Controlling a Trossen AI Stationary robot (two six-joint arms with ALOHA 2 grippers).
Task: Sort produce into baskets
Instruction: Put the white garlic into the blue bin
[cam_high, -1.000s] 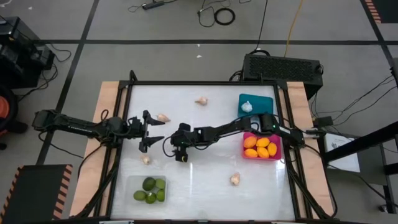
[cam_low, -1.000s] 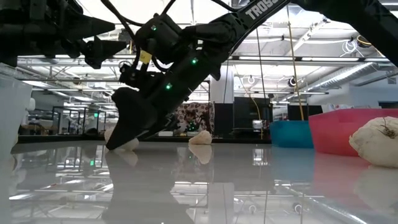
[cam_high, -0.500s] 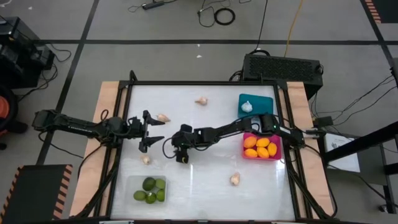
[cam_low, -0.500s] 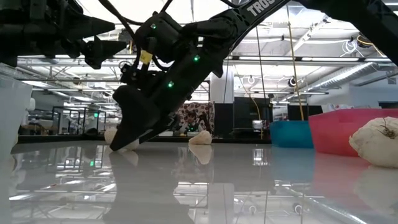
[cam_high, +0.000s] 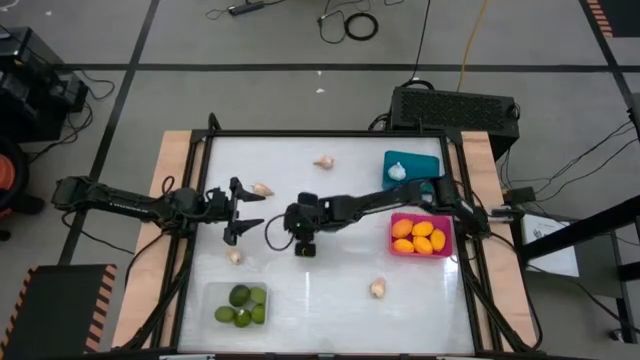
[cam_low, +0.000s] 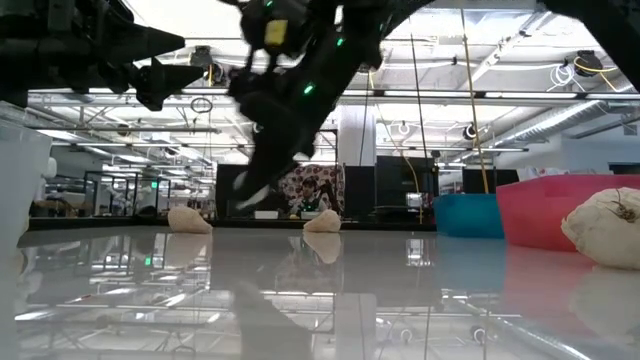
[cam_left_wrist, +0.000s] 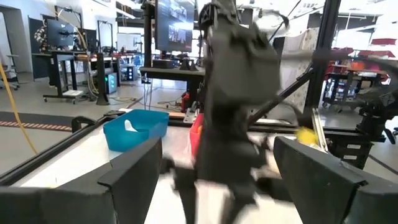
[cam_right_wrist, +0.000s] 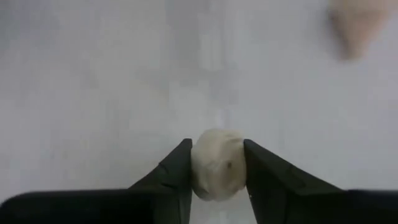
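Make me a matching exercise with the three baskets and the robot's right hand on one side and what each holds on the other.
Column one:
1. teal rectangular plastic basket
2. magenta-pink rectangular plastic basket
3. clear see-through plastic basket
4. right hand

Column two:
A. dark green limes
B. one whitish garlic bulb gripped between its fingers
C. orange-yellow citrus fruits
D. one whitish garlic bulb lying inside

Pairs: 1-D, 2-C, 3-A, 4-B

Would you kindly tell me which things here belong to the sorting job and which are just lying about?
Job: garlic in right end effector; loose garlic; limes; oranges; teal bin; pink bin; clear bin.
Lying about: black box; floor cables.
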